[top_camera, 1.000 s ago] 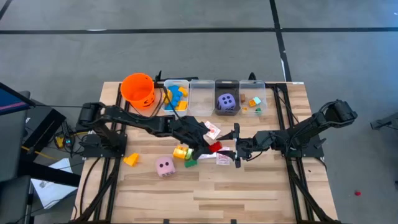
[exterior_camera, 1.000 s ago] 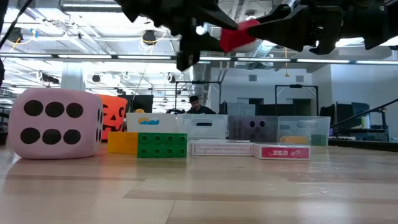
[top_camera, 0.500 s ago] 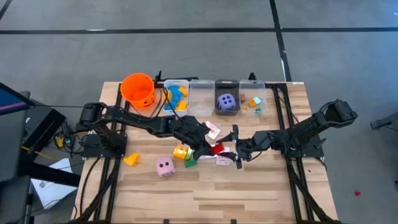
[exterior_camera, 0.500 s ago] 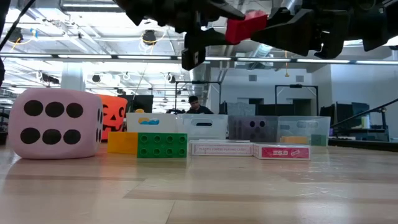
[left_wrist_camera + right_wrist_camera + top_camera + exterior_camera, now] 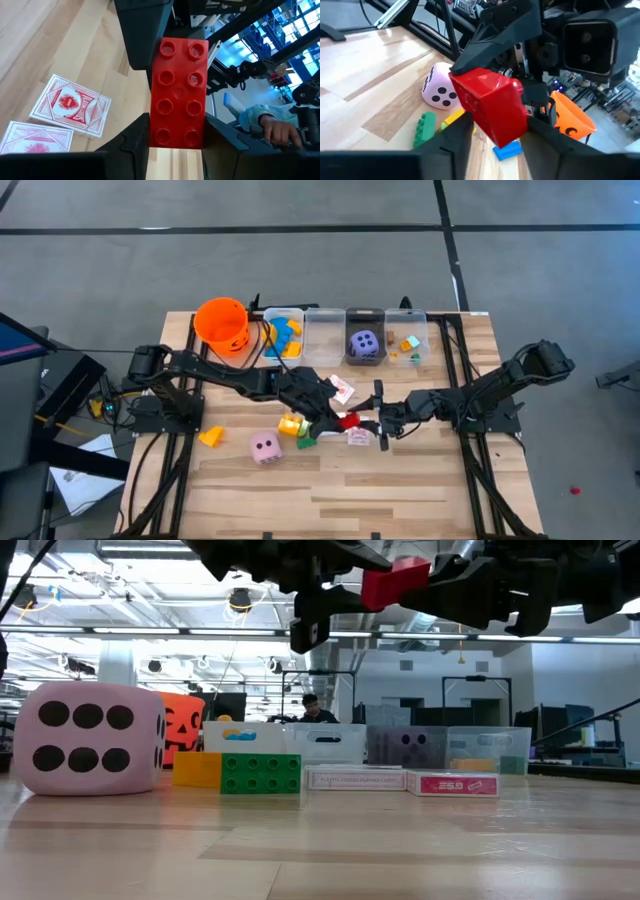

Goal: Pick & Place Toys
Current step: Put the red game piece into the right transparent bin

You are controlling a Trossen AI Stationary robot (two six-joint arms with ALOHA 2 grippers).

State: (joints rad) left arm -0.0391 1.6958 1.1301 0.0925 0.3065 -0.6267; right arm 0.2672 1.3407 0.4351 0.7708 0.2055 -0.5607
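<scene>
While the red block (image 5: 347, 419) was held above mid-table, pinched by the left gripper (image 5: 332, 419) with the right gripper (image 5: 377, 421) closing on it, bins (image 5: 325, 323) held several toys; pink die (image 5: 264, 446), green block (image 5: 306, 442) and cards (image 5: 360, 436) remained.

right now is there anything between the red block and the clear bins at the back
Nothing visible on the table blocks it. The red block hangs above the table between the left gripper and right gripper, well above the cards and green block, with the clear bins behind them.
</scene>
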